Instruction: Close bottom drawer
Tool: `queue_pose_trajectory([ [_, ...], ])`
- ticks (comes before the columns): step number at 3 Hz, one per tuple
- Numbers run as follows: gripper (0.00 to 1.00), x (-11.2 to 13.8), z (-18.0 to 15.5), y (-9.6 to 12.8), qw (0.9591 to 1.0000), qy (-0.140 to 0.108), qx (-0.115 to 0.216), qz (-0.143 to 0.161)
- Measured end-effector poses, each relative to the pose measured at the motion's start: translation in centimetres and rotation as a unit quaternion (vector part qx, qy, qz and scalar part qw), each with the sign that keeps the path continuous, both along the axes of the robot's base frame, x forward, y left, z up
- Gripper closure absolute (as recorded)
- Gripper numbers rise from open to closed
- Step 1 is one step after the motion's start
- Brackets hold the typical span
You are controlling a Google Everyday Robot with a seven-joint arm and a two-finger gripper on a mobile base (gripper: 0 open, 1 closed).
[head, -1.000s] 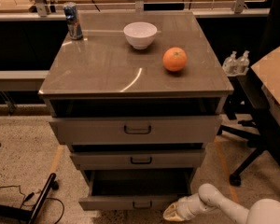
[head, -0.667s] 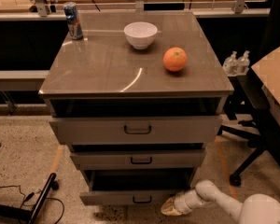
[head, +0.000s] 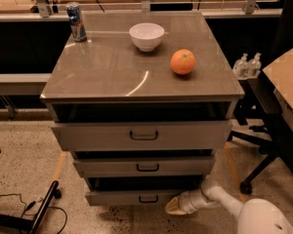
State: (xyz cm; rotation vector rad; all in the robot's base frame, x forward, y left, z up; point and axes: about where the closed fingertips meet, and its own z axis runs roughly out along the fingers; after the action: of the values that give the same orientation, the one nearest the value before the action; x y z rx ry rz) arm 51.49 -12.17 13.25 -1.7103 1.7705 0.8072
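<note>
The bottom drawer is the lowest, narrowest front of the grey-brown cabinet, with a small dark bar handle. It stands partly open, and a dark gap shows above its front. My gripper is low by the floor at the drawer front's right end, pressed against or right beside it. The white arm runs back to the lower right.
The mid-sized middle drawer and the tall top drawer also stand out from the cabinet. On the cabinet top are a white bowl, an orange and a can. A dark office chair base stands at the right. A black bar and cables lie at the lower left.
The bottom drawer front has slid back toward the cabinet. My gripper has moved with it, up and slightly left in the view.
</note>
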Motion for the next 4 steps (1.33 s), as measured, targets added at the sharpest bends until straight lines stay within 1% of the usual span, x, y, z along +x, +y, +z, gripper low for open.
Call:
queue_pose_trajectory([
  [2, 1.00, 2.4, -0.5, 0.1, 0.9996, -0.009, 0.018, -0.020],
  [4, 1.00, 3.3, -0.9, -0.3, 0.9986, -0.016, 0.031, -0.039],
])
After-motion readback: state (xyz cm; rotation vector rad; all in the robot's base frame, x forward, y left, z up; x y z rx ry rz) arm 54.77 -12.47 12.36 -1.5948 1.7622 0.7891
